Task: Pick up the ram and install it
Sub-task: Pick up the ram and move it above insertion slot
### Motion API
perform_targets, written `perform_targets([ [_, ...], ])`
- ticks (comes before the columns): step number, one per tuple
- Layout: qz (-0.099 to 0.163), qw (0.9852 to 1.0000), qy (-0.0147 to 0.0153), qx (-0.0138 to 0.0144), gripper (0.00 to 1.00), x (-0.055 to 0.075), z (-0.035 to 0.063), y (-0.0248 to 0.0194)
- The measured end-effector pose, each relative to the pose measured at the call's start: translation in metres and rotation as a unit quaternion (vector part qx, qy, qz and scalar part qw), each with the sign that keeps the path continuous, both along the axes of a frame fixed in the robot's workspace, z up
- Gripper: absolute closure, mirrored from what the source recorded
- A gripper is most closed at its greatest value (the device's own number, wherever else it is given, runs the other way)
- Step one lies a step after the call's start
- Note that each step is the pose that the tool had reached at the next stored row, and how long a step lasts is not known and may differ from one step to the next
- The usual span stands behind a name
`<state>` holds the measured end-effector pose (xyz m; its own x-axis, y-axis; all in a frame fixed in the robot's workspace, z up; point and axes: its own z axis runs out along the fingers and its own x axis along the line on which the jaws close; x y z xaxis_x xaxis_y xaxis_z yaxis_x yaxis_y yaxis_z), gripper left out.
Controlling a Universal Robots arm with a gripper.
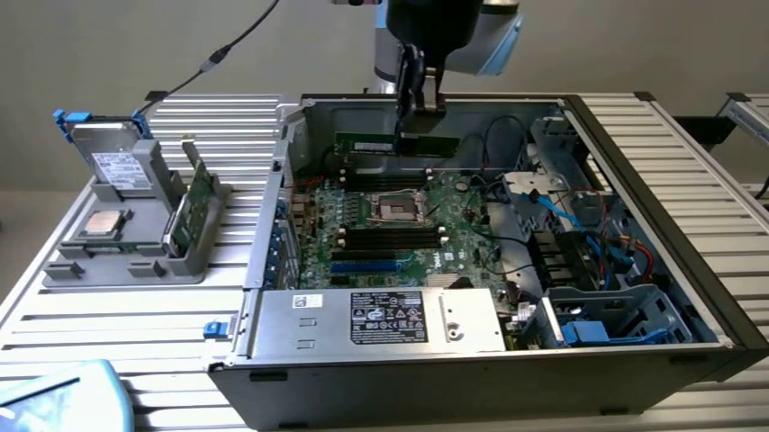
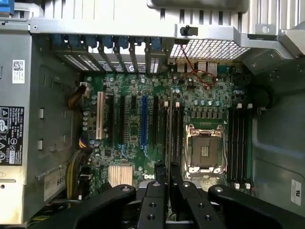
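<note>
- The long, thin green circuit-board ram stick (image 1: 375, 144) is held lengthwise and level, in the air inside the open black metal computer case (image 1: 673, 193).
- The black two-fingered gripper (image 1: 420, 115) is seen with its jaws drawn narrow and clamped on the stick's upper edge.
- The stick is carried over the far part of the green motherboard (image 1: 451, 238), above the long black plastic memory slots (image 1: 382, 176) beyond the square silver processor socket (image 1: 394, 209).
- The stick appears clear of the slots; no contact can be made out.
- The pick-up is judged done; the installing step is in hand and not yet finished.
- For seating, the stick's lower edge is judged to need lining up along one empty slot, parallel to it, and a straight downward press.
</note>
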<state>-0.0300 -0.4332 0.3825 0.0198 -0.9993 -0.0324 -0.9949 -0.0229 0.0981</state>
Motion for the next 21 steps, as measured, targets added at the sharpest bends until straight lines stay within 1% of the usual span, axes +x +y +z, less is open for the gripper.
perform_targets([
  [1,0.000,1.0000,-0.0003,-0.0001,0.86,0.000,-0.0015,0.0000],
  [3,-0.001,1.0000,-0.0030,-0.0022,0.86,-0.001,-0.0031,0.0001],
  [7,-0.001,1.0000,-0.0090,-0.0027,0.86,-0.001,-0.0077,0.0004],
  [9,-0.001,0.9999,-0.0106,-0.0026,0.86,-0.001,-0.0108,0.0007],
  [12,-0.001,0.9999,-0.0115,-0.0026,0.86,-0.001,-0.0163,0.0013],
  [18,-0.001,0.9999,-0.0120,-0.0027,0.86,-0.001,-0.0271,0.0025],
  [21,-0.001,0.9999,-0.0123,-0.0027,0.86,-0.001,-0.0325,0.0042],
])
